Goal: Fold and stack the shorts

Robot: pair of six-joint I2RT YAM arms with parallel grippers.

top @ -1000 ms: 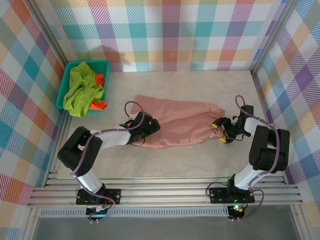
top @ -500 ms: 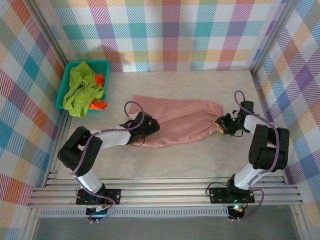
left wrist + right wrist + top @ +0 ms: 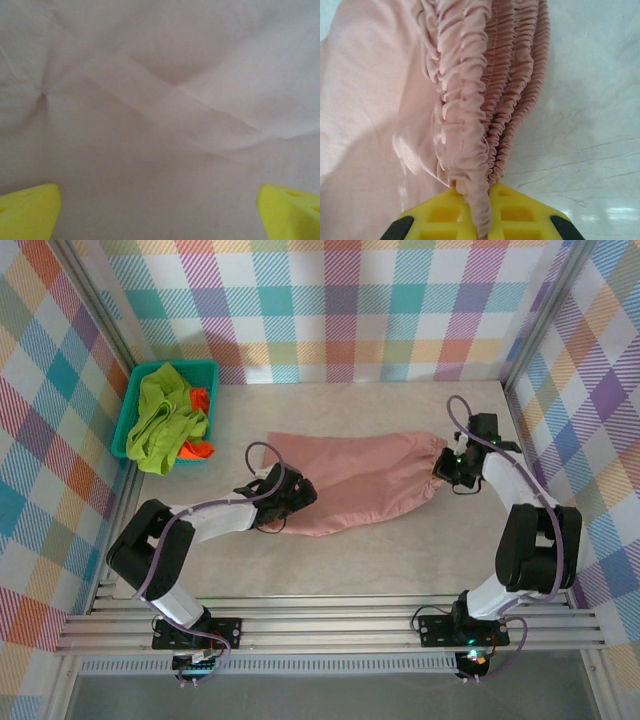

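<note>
Basket [image 3: 180, 364] at left, lime shorts [image 3: 160, 420], orange shorts [image 3: 201, 398] inside, pink shorts [image 3: 350, 480] mid-table

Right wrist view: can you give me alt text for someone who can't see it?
The yellow right tool is shut on the gathered elastic waistband of the pink shorts, which is bunched into ruffled folds running up the frame. Smooth pink cloth spreads to the left, and the pale marbled table shows on the right.
</note>
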